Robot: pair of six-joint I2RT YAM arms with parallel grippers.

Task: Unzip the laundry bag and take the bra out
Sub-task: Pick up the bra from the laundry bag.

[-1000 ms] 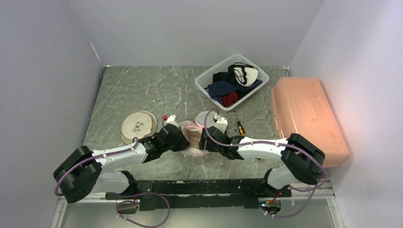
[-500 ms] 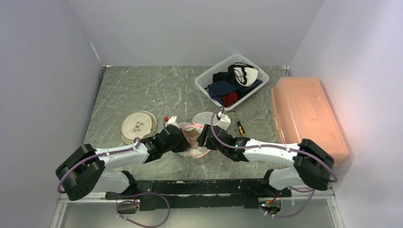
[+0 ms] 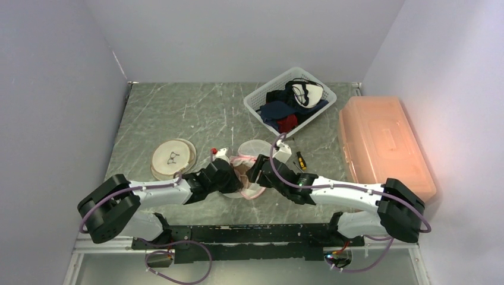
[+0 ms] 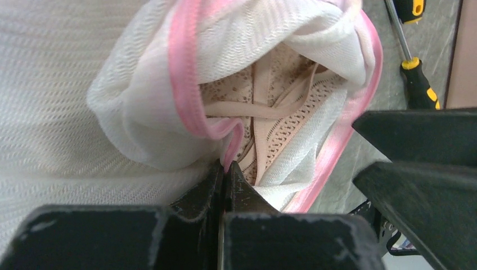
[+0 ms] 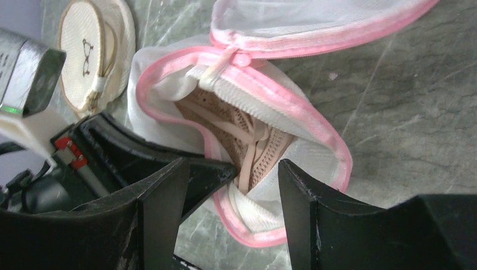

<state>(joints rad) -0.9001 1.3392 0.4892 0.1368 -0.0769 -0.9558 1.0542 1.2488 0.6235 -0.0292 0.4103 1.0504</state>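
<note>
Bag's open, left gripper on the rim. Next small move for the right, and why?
Probably lower the right gripper and close on the bra: its jaws stand open just above the exposed straps, while the left gripper holds the laundry bag open.

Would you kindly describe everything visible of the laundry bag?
The laundry bag is white mesh with pink trim along its edge, crumpled on the grey table. Its mouth gapes open, showing a beige lace bra inside. The left end effector is shut on the pink rim; the right end effector hangs open over the opening.
</note>
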